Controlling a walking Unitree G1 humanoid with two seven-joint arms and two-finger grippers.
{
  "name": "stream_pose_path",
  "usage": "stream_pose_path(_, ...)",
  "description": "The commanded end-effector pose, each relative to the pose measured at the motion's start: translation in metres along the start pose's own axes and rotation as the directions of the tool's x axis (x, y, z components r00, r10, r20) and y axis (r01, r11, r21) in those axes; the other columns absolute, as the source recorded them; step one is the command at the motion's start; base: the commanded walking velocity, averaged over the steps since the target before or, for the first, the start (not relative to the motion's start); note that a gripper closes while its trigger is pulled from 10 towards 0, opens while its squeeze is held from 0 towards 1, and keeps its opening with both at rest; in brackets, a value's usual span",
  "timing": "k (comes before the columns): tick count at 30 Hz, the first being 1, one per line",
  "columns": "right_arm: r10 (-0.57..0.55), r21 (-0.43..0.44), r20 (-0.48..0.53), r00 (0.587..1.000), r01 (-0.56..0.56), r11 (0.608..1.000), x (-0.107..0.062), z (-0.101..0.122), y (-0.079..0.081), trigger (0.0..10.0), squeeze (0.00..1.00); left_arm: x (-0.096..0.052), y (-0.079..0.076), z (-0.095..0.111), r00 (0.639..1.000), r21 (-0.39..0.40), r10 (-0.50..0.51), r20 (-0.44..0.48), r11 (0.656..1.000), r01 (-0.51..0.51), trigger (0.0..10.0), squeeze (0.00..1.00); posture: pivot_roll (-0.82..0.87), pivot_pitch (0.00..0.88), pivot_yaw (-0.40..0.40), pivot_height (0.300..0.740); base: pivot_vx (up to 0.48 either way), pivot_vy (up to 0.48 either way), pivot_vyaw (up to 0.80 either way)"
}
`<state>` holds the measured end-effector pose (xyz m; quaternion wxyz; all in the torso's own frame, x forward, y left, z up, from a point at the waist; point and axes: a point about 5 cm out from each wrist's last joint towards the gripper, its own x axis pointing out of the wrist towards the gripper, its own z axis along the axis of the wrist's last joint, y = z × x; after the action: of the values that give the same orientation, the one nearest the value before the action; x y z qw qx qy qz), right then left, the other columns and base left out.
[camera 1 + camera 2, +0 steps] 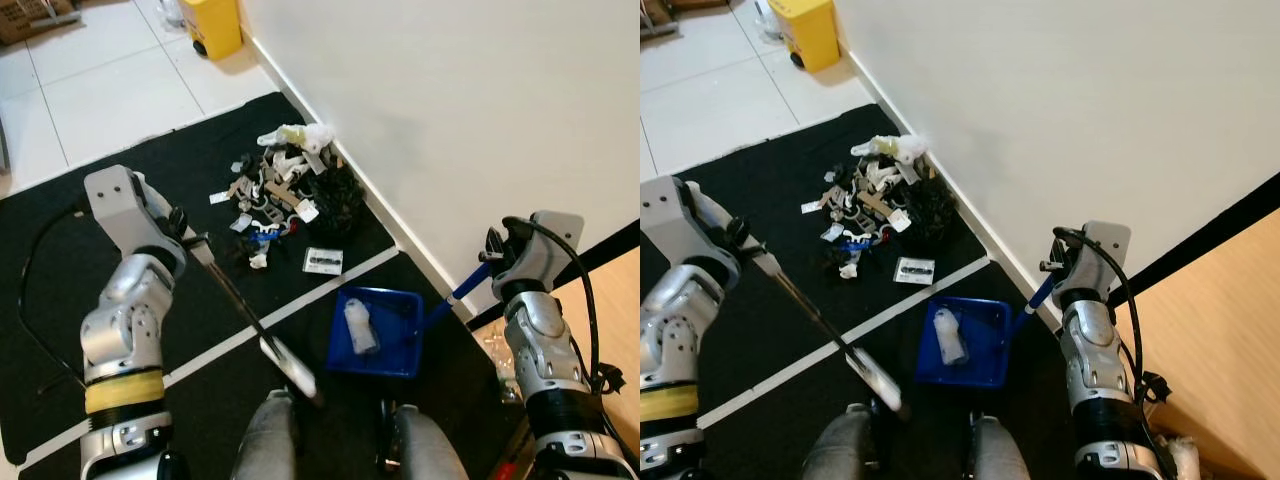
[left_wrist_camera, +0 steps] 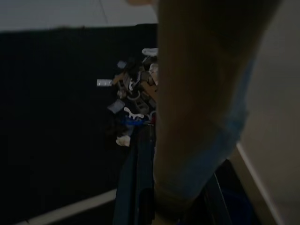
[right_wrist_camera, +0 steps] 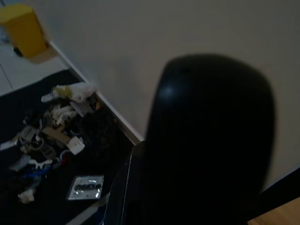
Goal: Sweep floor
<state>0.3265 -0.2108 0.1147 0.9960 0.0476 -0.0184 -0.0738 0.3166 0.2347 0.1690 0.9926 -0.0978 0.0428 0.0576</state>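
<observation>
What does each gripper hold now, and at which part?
The left gripper holds the broom at the upper end of its stick. The right gripper holds the blue dustpan at the top of its long handle.

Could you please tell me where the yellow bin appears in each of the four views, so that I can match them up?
Left eye view: the yellow bin sits at the top edge, left of centre, beside the white wall.
Right eye view: top left corner, by the same wall.
Left wrist view: not in it.
Right wrist view: top left corner.
Shared landmark: the litter pile on the black mat.
</observation>
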Motion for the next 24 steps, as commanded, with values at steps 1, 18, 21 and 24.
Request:
stream_pose_path(1, -0.027, 0.013, 0.004, 1.0, 0.027, 1.0, -0.005, -0.001, -0.004, 10.0, 0.0, -0.004, -0.006, 0.007, 0.997, 0.072, 0.023, 0.074, 0.997, -0.029, 10.0, 0.0, 0.08, 0.179, -0.001, 0.74, 0.0, 0.0, 0.0)
stream_pose_path(18, -0.134, 0.177, -0.14, 0.981, 0.158, 0.971, -0.009, -0.023, -0.024, 10.0, 0.0, -0.007, -0.003, 0.004, 0.998, 0.141, 0.019, 0.062, 0.99, -0.028, 10.0, 0.0, 0.1, 0.143, 0.017, 0.74, 0.0, 0.0, 0.0)
stream_pose_path(21, -0.13, 0.169, -0.138, 0.982, 0.152, 0.974, -0.007, -0.02, -0.024, 10.0, 0.0, -0.004, -0.004, 0.007, 0.997, 0.204, -0.002, 0.08, 0.979, -0.014, 10.0, 0.0, 0.09, 0.141, 0.018, 0.74, 0.0, 0.0, 0.0)
stream_pose_path(24, -0.123, 0.195, -0.132, 0.984, 0.147, 0.97, -0.003, -0.017, -0.023, 10.0, 0.0, -0.001, -0.005, 0.006, 0.997, 0.219, -0.006, 0.08, 0.976, -0.012, 10.0, 0.0, 0.1, 0.134, 0.024, 0.74, 0.0, 0.0, 0.0)
